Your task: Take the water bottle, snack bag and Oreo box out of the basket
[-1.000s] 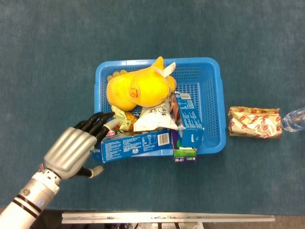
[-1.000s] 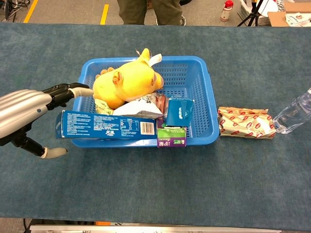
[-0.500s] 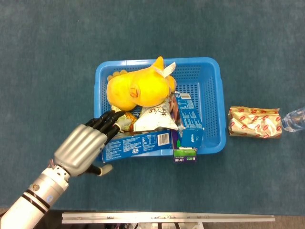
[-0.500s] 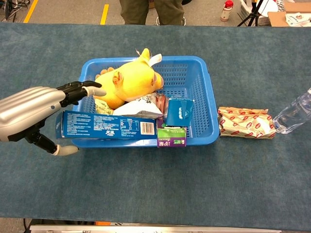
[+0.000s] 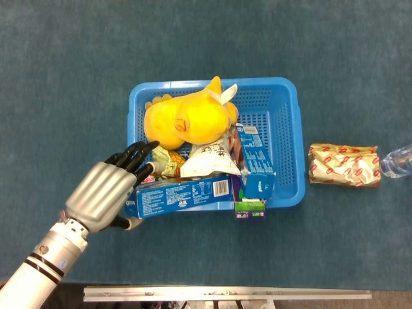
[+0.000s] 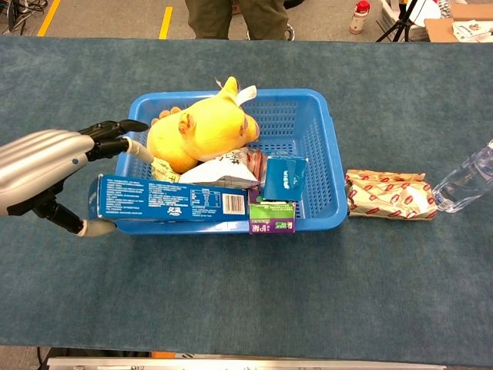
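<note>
The left hand (image 5: 103, 193) is reaching in at the basket's near-left corner, fingers spread above the long Oreo box (image 5: 183, 195) and thumb below its end, not plainly gripping it. The box is lying along the blue basket's (image 6: 331, 166) front edge, in front of a yellow plush toy (image 5: 187, 119). Right of the basket, the snack bag (image 5: 343, 165) is lying on the worktop (image 6: 246, 285), with the water bottle (image 6: 464, 181) just beyond it.

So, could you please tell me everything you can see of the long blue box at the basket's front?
The long blue box looks like printed cardboard, with white text and a barcode panel. It lies lengthwise along the front edge of the blue basket, its left end jutting past the rim. The left hand is at that end, fingers above and thumb below. A white snack bag rests behind it.
</note>
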`<move>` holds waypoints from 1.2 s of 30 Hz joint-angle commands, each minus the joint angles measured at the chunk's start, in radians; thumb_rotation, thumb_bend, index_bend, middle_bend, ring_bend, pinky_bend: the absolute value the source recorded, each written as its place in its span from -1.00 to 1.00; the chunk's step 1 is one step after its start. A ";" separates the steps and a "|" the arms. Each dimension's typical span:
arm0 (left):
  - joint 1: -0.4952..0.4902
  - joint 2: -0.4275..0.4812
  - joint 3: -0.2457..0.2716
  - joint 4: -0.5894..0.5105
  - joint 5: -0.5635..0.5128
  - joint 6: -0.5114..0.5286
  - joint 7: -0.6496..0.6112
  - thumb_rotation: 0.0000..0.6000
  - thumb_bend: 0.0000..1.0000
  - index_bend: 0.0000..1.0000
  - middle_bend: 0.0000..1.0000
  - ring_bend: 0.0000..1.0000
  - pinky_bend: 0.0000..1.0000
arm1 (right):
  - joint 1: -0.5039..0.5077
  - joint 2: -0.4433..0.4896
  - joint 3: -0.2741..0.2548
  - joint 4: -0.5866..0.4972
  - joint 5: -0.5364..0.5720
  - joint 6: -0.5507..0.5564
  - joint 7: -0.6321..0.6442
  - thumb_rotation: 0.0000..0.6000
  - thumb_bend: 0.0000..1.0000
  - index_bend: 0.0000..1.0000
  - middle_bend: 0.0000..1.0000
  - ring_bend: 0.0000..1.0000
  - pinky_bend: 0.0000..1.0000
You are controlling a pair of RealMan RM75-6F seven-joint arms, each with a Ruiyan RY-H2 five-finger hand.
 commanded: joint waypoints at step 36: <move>0.008 -0.022 0.018 0.011 0.084 0.068 -0.067 1.00 -0.66 0.04 -1.00 -0.90 -0.55 | -0.003 -0.011 0.003 0.025 0.015 -0.002 0.014 1.00 -1.00 -0.33 -0.33 -0.33 -0.39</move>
